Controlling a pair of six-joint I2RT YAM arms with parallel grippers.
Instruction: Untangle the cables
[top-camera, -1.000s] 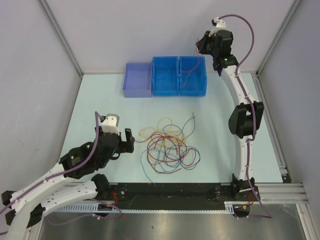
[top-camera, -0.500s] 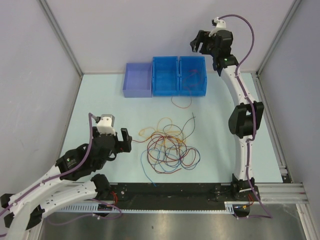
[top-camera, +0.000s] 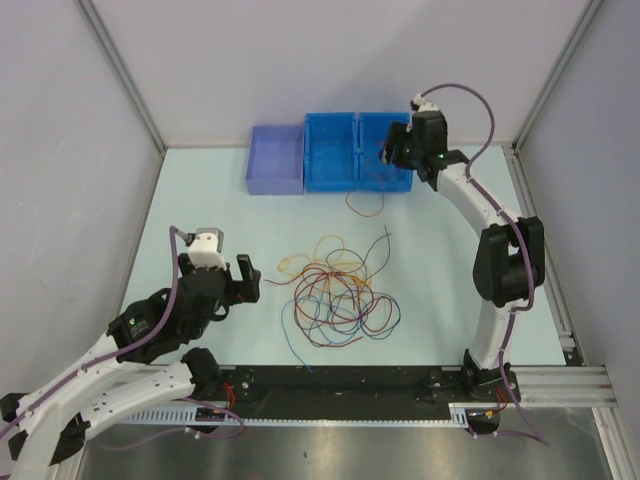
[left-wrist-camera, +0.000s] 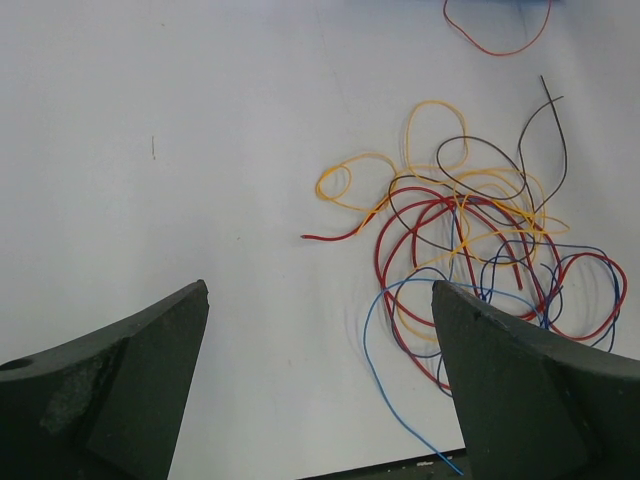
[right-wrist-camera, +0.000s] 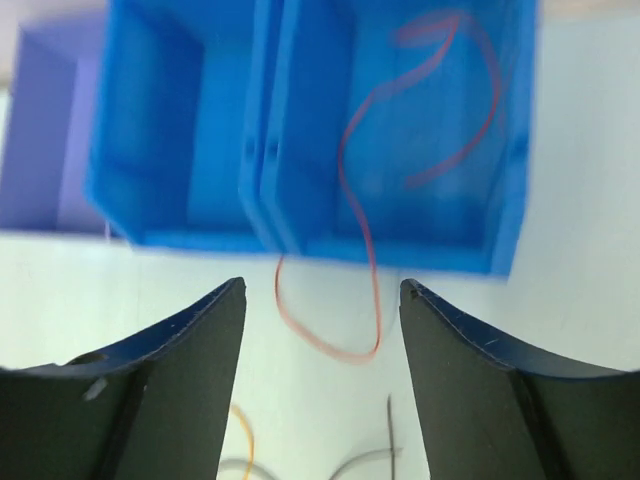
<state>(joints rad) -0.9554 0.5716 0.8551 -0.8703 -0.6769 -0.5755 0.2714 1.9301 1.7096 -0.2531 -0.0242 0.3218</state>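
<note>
The cables lie as a tangle (top-camera: 335, 295) of red, orange-yellow, black and blue strands on the middle of the table, also seen in the left wrist view (left-wrist-camera: 470, 250). One red cable (top-camera: 365, 205) is apart from it. It lies partly inside the right blue bin (top-camera: 385, 185) and loops over the front wall onto the table (right-wrist-camera: 372, 250). My right gripper (top-camera: 388, 155) hovers open over that bin's front, nothing between its jaws (right-wrist-camera: 322, 283). My left gripper (top-camera: 248, 275) stands open just left of the tangle, holding nothing (left-wrist-camera: 320, 288).
A purple bin (top-camera: 275, 185) and a second blue bin (top-camera: 332, 185) stand beside the right one at the back. A blue strand's end (left-wrist-camera: 400, 400) trails toward the table's front edge, where a black rail (top-camera: 340, 380) runs.
My right gripper has opened and let go of the red cable, which dropped into the right blue bin with a loop on the table. The right arm came lower. The left arm drew slightly left.
</note>
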